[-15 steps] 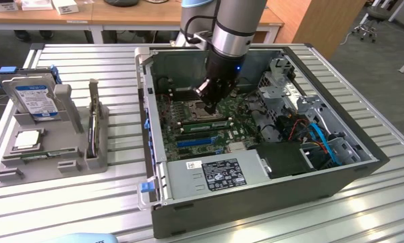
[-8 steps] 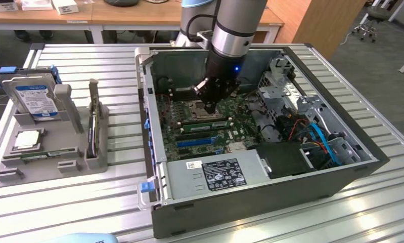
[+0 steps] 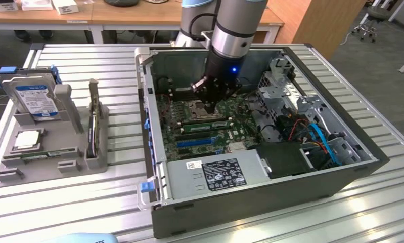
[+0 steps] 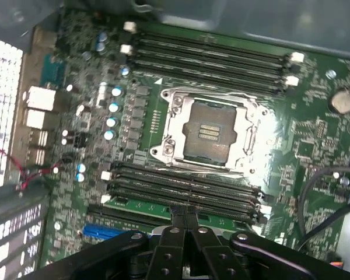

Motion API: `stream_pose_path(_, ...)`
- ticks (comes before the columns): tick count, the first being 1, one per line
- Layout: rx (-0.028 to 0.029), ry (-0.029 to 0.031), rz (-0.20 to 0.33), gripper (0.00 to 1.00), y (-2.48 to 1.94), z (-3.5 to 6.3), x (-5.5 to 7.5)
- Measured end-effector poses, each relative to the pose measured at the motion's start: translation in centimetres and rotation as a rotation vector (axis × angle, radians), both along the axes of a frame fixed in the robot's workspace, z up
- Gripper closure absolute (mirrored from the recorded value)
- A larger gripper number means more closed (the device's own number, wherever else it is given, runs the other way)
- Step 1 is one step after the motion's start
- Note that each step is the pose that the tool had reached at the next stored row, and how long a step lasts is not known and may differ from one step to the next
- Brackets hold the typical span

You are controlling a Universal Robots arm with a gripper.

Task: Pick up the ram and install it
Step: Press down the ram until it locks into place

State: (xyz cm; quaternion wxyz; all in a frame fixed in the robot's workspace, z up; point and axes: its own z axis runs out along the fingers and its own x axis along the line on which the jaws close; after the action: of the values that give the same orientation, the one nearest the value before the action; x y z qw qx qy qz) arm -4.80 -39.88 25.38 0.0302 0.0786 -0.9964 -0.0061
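Shut gripper [image 3: 213, 107] down inside the open computer case [image 3: 256, 212], tips above the ram [image 3: 207, 119].

Nearest in the exterior view is the case's dark wall, then the grey power supply [image 3: 215, 174] with its label, then the green motherboard [image 3: 202, 140] with its blue slot. Just past that, the ram lies lengthwise in a slot beside the empty processor socket [image 3: 191, 107]. The gripper's fingers are pressed together with no gap, holding nothing (they look to be clear of the ram's top edge). From the wrist, the gripper [image 4: 184, 214] hangs above the ram [image 4: 141, 204], a thin green strip in the slot row nearest the socket [image 4: 213, 131]. At the exterior view's left, well apart on the slatted table [image 3: 66, 202], a grey stand [image 3: 53, 167] holds a processor chip [image 3: 28, 139] and, farther back, an upright hard drive [image 3: 34, 98]. The arm [image 3: 235, 25] rises behind.
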Motion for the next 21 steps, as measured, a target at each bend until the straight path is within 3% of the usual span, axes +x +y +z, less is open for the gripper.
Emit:
stream_pose_path(3,-0.0002,0.0000,-0.041,0.90,0.00,-0.03,0.00)
stream_pose_path(10,0.0001,-0.0005,-0.047,0.90,0.00,-0.04,0.00)
stream_pose_path(11,0.0000,-0.0054,-0.047,0.90,-0.01,-0.03,-0.02)
stream_pose_path(15,0.0004,-0.0374,-0.047,0.90,0.01,-0.04,-0.10)
stream_pose_path(21,-0.0002,-0.0474,-0.047,0.90,0.01,-0.04,-0.13)
